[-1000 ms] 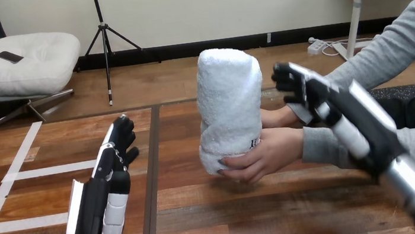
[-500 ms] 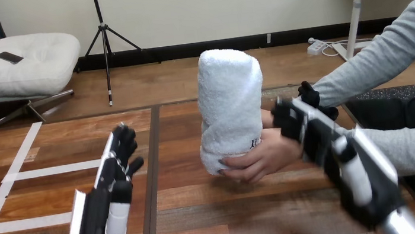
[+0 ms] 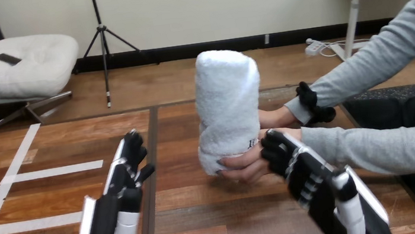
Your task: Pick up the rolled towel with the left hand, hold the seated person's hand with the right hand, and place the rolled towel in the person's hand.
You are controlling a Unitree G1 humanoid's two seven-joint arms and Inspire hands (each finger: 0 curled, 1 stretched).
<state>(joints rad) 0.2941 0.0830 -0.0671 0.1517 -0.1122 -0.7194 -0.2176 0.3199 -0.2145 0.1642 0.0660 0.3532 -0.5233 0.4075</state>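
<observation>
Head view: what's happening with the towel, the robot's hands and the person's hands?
rolled towel: upright, held in the person's hands.
person's hands: on the towel's lower part.
left hand: open, empty, above the table.
right hand: by the person's wrist, grip unclear.

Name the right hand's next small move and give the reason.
Probably draw the right hand back toward the robot. The rolled towel stands upright, held by the person's nearer hand and farther hand; neither robot hand is on it. The right hand is open beside the nearer hand, the left hand open and apart.
</observation>
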